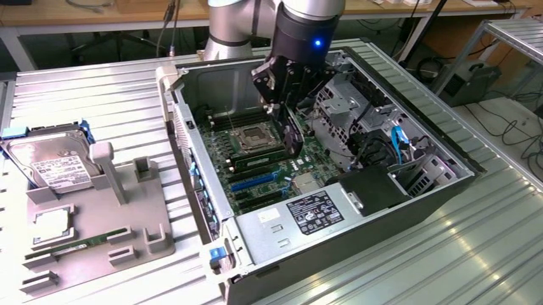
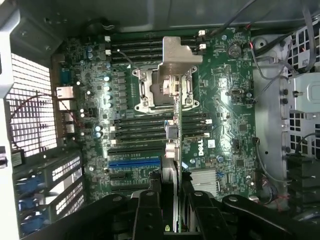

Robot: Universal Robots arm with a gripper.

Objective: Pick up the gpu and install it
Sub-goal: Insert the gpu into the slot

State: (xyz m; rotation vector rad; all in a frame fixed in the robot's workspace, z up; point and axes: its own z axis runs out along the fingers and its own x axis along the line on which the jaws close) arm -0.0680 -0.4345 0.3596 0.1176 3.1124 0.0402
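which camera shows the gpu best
The exterior view: the gpu hangs from the gripper above the motherboard, its black face visible. The wrist view shows it edge-on, a thin strip with its silver bracket at the far end.

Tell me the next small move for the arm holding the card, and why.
Probably a short sideways shift toward the blue slot, before any lowering. The gripper is shut on the gpu, which hangs over the motherboard near the processor socket. It appears clear of the board, and its edge does not line up with that slot.
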